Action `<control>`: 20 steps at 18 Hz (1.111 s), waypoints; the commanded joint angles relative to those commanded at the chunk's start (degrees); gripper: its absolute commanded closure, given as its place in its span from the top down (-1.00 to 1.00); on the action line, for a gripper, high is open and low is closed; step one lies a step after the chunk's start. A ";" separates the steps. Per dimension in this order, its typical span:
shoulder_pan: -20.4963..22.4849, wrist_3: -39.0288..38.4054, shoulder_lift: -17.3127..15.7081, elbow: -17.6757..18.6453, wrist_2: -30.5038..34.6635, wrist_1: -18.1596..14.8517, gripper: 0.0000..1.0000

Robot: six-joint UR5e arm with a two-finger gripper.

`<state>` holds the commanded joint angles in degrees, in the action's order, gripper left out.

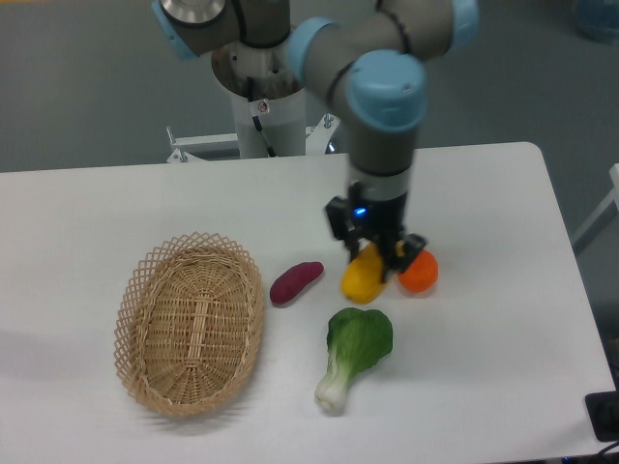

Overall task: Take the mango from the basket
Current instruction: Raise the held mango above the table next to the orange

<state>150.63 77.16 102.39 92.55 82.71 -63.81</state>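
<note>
The yellow-orange mango (360,279) is held in the air above the white table right of the basket, not in it. My gripper (372,259) comes straight down over the mango's upper end, with a dark finger close against each side, so it appears shut on the mango. The mango's lower end is well above the table. The oval tan wicker basket (155,290) sits at the left with nothing inside it.
A round orange tangerine (420,274) lies on the table, below and to the right of the raised gripper and mango. A dark purple sweet potato (295,282) lies between basket and mango. A green bok choy (354,350) lies just in front of the mango. The table's right edge (571,290) is near.
</note>
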 joint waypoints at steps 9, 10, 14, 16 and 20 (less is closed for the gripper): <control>4.23 2.21 2.11 -2.82 -3.35 0.00 -0.13; 4.32 2.21 2.11 -2.82 -3.35 0.00 -0.13; 4.49 2.38 1.85 -2.29 -3.17 0.00 -0.13; 4.49 3.52 1.67 -2.03 -3.17 -0.09 -0.13; 4.67 3.70 1.41 -1.23 -3.34 -0.18 -0.13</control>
<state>155.30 80.86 103.80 91.32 79.37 -63.98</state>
